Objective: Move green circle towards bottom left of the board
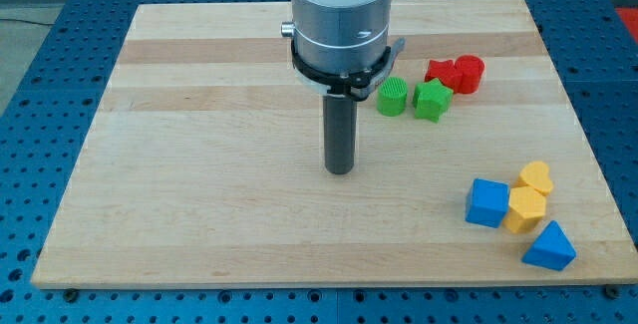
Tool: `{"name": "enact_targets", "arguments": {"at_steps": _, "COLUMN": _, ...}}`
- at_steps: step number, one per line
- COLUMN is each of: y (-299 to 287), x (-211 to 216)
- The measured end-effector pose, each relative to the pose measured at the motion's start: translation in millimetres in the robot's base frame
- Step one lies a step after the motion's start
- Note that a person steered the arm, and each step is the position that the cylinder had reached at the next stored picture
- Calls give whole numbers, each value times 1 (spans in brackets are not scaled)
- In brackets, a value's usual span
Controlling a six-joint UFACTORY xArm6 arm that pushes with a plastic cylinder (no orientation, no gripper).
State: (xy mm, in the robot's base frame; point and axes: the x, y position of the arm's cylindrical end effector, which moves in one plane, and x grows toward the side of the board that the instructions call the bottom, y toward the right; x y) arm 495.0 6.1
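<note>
Ribbed green circle (393, 97) stands upright, up-right of my tip (341, 169); no pincer shows.

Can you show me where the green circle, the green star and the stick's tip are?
green circle (393, 96), camera view, on its ridged side.
green star (432, 99), camera view, on its top face.
my tip (341, 170), camera view, on the rod's very end.

Bare board lies between my tip (341, 170) and the green circle (393, 97) up-right; the green star (432, 100) crowds just beyond it.
</note>
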Motion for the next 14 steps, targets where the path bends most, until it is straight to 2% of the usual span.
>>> {"name": "enact_targets", "arguments": {"at_steps": 4, "y": -4, "x": 1}}
{"name": "enact_targets", "arguments": {"at_steps": 6, "y": 141, "x": -21}}
{"name": "enact_targets", "arguments": {"at_steps": 7, "y": 164, "x": -68}}
{"name": "enact_targets", "arguments": {"at_steps": 8, "y": 103, "x": -97}}
{"name": "enact_targets", "arguments": {"at_steps": 9, "y": -16, "x": -115}}
{"name": "enact_targets", "arguments": {"at_steps": 10, "y": -76, "x": -127}}
{"name": "enact_targets", "arguments": {"at_steps": 11, "y": -47, "x": -131}}
{"name": "enact_targets", "arguments": {"at_steps": 13, "y": -120, "x": -125}}
{"name": "enact_targets", "arguments": {"at_steps": 14, "y": -119, "x": -125}}
